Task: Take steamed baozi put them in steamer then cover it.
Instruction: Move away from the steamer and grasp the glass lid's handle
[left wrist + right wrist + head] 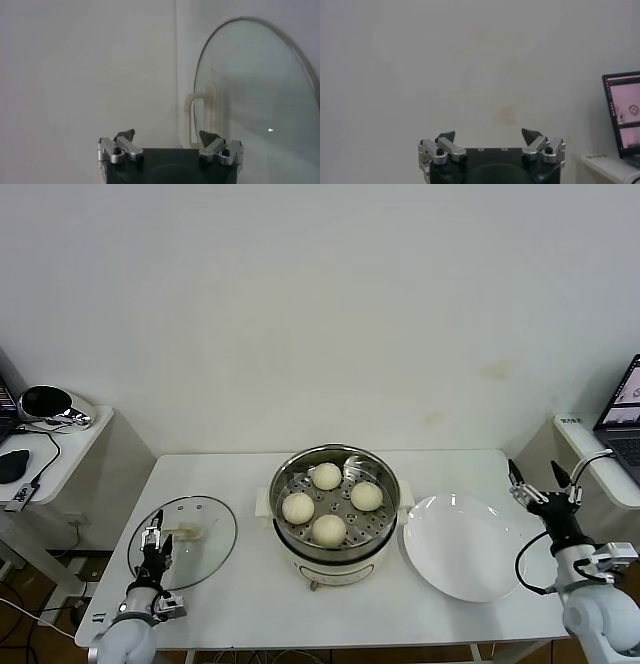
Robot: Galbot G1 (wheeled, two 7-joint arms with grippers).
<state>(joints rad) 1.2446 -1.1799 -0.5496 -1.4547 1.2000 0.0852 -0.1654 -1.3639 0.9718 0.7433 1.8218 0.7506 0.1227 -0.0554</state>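
Glass, stiff and breakable, the cover (184,540) lies flat on the surface left of the steamer (334,509), best taken by its handle (189,532), beside which the left gripper (155,546) waits with jaws open, the right gripper (543,478) likewise open and empty.

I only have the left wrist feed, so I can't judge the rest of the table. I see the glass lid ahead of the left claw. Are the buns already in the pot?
Observer: Yes, all four baozi sit on the perforated tray inside the steamer.
Operator: Is the pot covered?
Observer: No. The cover lies flat on the table, to the steamer's left, with the open left claw over its near edge.
Operator: And the other arm?
Observer: The right claw is open, raised off the table's right edge, beyond the empty white plate.
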